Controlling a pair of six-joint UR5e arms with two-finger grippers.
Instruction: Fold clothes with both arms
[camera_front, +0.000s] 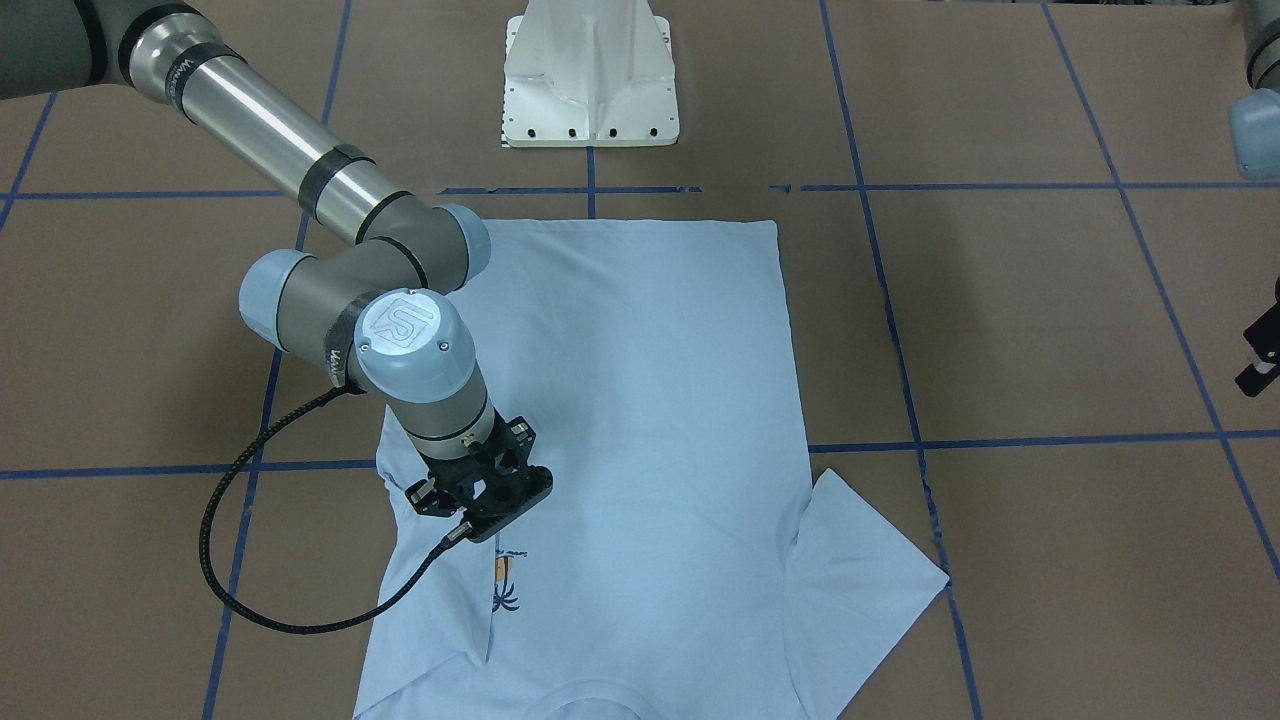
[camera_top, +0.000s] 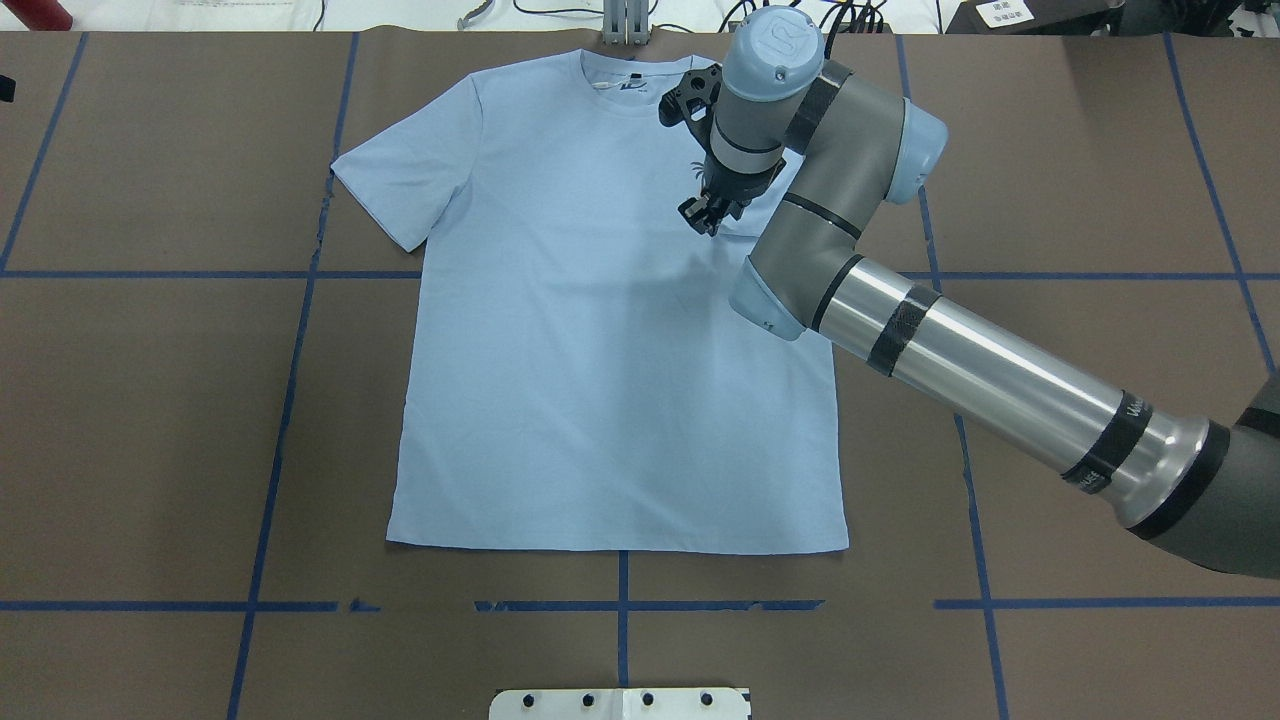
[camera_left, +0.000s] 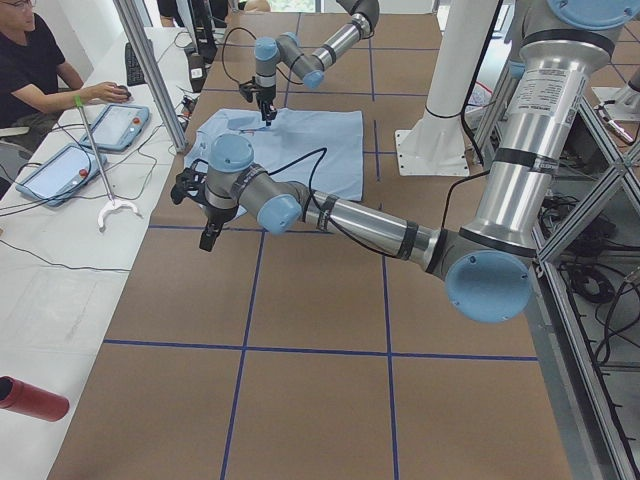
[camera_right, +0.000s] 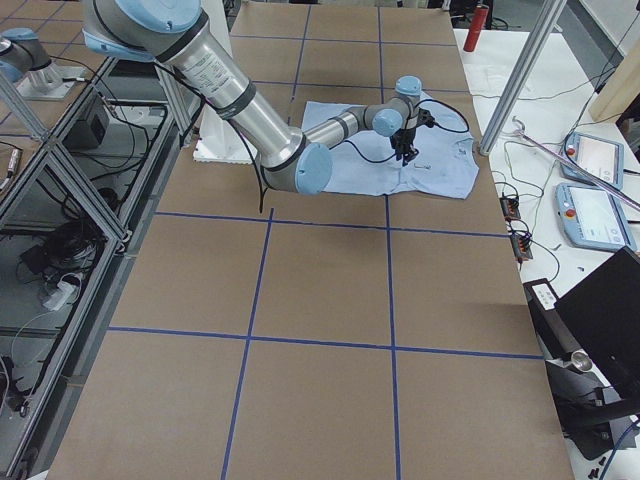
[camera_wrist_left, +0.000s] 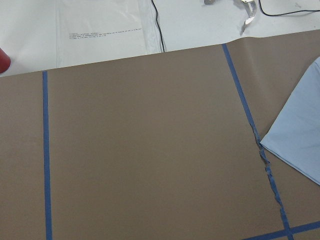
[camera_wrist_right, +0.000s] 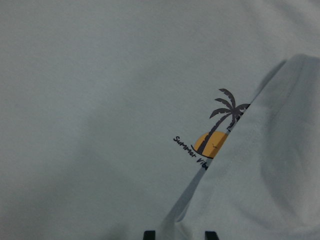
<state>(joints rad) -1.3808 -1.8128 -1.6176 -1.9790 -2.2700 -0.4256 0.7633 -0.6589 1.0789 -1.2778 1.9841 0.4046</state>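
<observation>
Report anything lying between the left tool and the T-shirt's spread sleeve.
Nothing visible. Between the left tool and the spread sleeve of the T-shirt lies only bare brown table crossed by a blue tape line.

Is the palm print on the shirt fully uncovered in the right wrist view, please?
No, a folded-over flap of the shirt lies over the right edge of the print.
</observation>
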